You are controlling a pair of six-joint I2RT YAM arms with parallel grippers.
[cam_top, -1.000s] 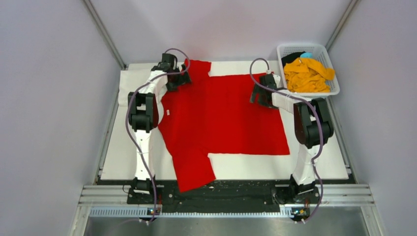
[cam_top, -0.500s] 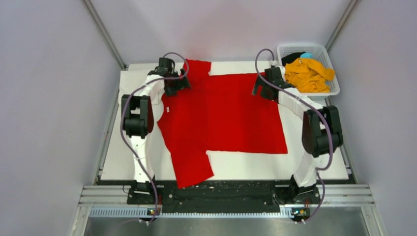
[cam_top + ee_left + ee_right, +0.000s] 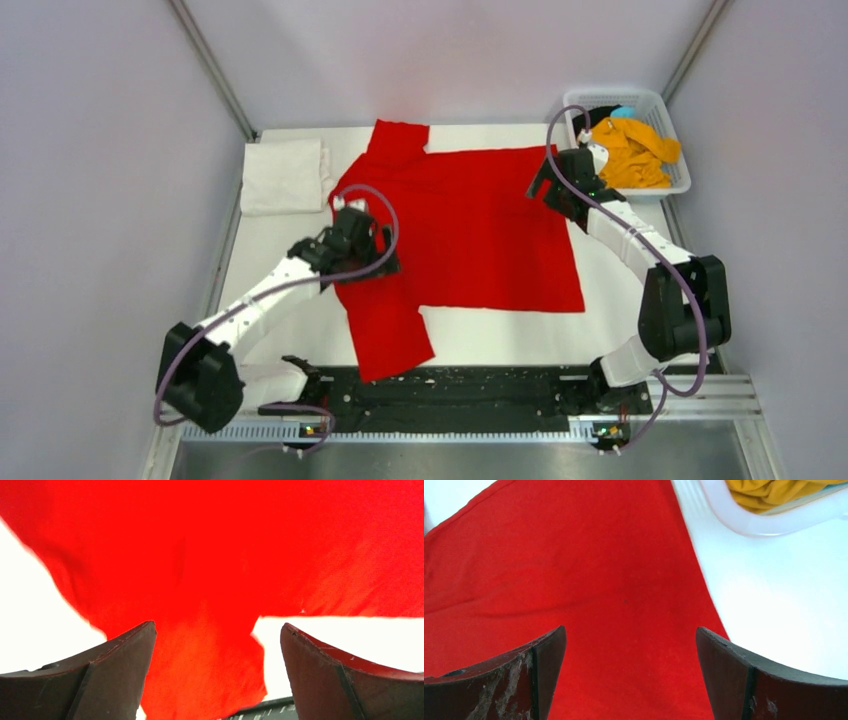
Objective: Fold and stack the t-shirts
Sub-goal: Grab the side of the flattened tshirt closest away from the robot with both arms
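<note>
A bright red t-shirt (image 3: 470, 230) lies spread flat on the white table, with one sleeve at the far edge and one at the near edge. My left gripper (image 3: 368, 262) hovers open over its left side by the near sleeve (image 3: 210, 675); the jaws (image 3: 217, 645) are wide apart and empty. My right gripper (image 3: 550, 188) is open and empty over the shirt's far right corner (image 3: 624, 605). A folded white t-shirt (image 3: 283, 175) lies at the far left. An orange-yellow t-shirt (image 3: 628, 152) and a black one (image 3: 597, 114) lie in the basket.
The white lattice basket (image 3: 680, 185) stands at the far right corner, close to my right gripper; its rim shows in the right wrist view (image 3: 769, 525). A small blue item (image 3: 623, 111) lies in it. Black rails (image 3: 460, 385) run along the table's near edge.
My left arm has swung from the shirt's far left shoulder back to the near left side. My right gripper has moved a little to the right, toward the basket. The shirt lies flat.
</note>
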